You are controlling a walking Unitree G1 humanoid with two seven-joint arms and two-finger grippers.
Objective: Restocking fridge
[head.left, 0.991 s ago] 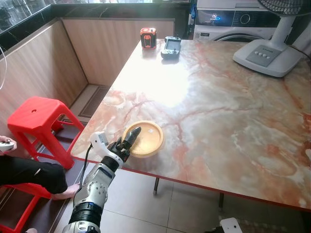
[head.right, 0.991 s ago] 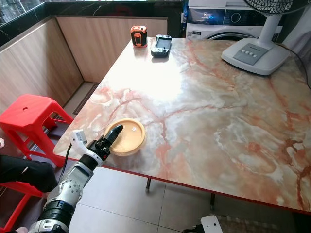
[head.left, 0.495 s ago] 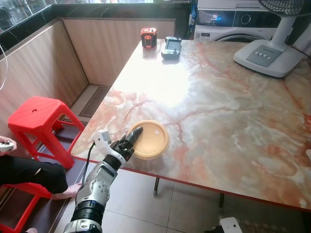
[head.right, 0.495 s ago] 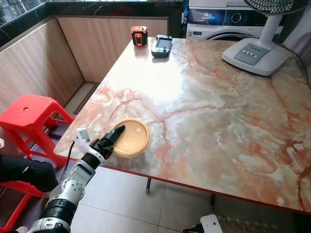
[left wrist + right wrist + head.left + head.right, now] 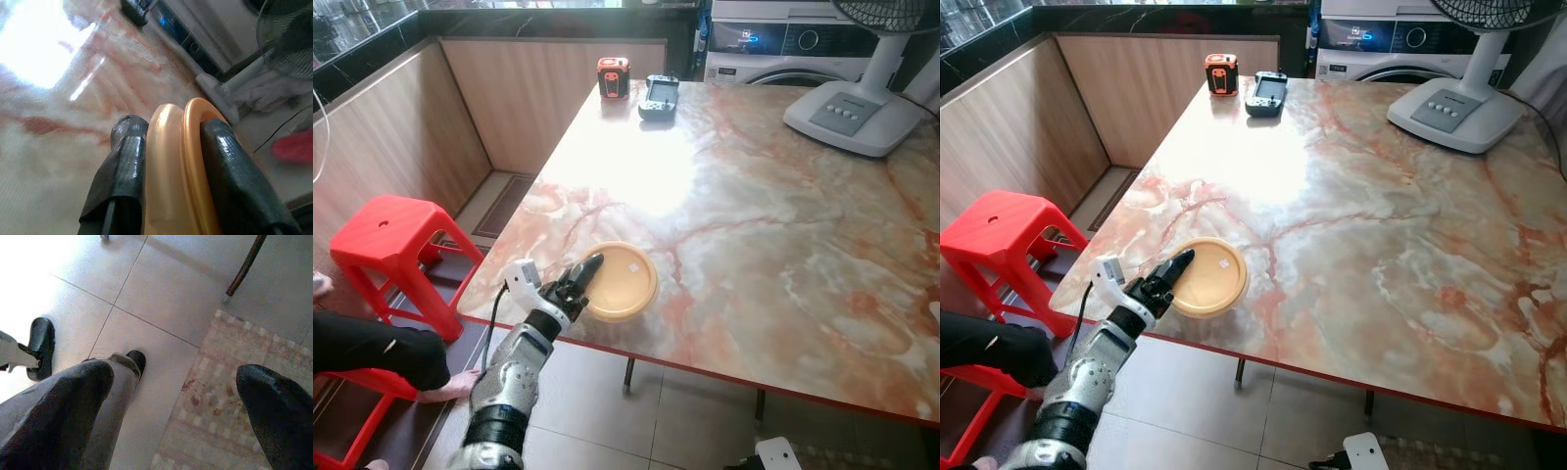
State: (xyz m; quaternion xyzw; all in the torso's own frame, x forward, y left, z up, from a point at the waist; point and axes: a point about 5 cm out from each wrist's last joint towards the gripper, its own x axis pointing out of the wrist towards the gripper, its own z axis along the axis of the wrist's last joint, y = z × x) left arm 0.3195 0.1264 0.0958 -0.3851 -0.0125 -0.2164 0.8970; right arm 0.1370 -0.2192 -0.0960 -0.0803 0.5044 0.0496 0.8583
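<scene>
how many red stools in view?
2. One red stool stands left of the table; a second stool, partly cut off, is nearer the camera behind a person's leg.

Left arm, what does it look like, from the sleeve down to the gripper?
The left arm is silver metal with a black band lower down. A white block sits at the wrist and a thin black cable loops beside it. The left gripper has two long black fingers, wrapped in wrinkled tape-like covering.

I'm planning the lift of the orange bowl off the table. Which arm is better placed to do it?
Left. The left gripper already clamps the orange bowl by its rim at the marble table edge; the right gripper hangs open over the floor.
</scene>
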